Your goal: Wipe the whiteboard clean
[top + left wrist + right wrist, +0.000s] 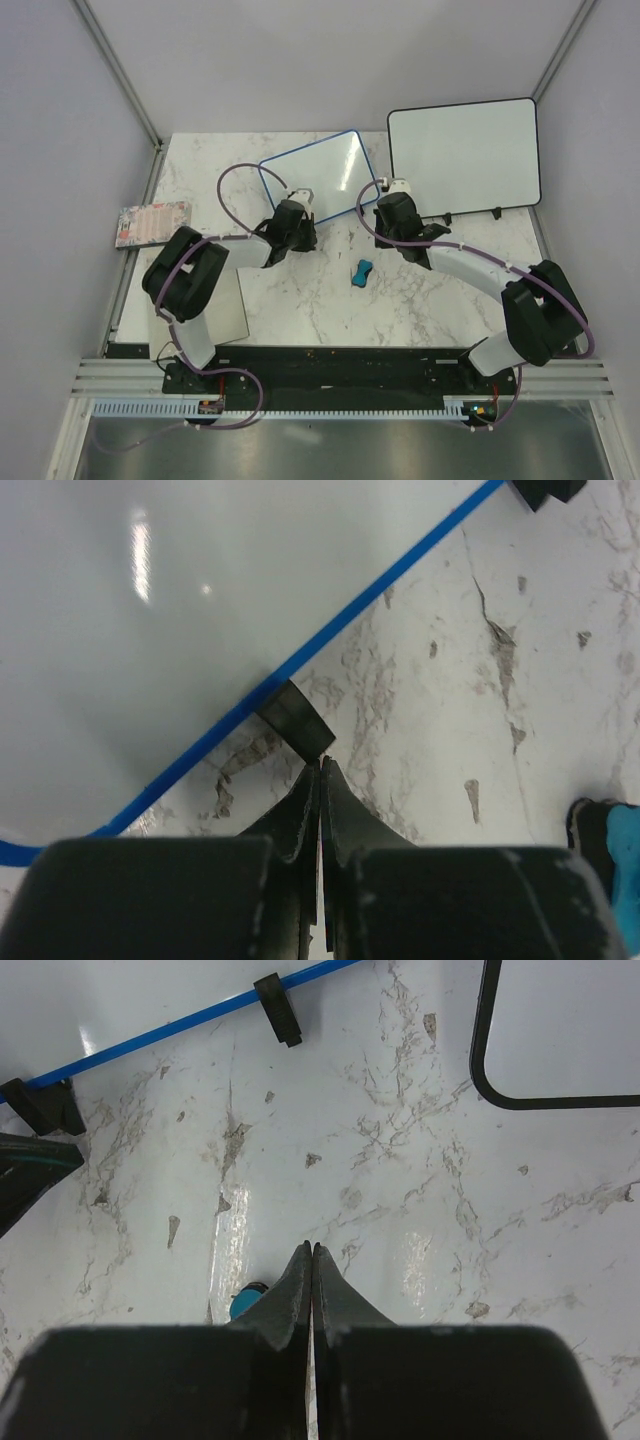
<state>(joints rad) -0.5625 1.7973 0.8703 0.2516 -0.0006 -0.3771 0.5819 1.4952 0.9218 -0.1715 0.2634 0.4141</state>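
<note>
Top external, one blue-framed whiteboard (pixel 320 170), one black-framed whiteboard (pixel 463 155), one eraser (pixel 363 271)

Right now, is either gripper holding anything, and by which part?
Nothing. The left gripper and right gripper are both shut and empty; the blue eraser lies untouched.

blue-framed whiteboard (pixel 318 172), marbled table (pixel 400 310)

You are looking down on the table (pixel 420 305) from high behind its near edge; both wrist cameras are facing it closely, sharing the whiteboard (pixel 150 630) and its blue frame.
</note>
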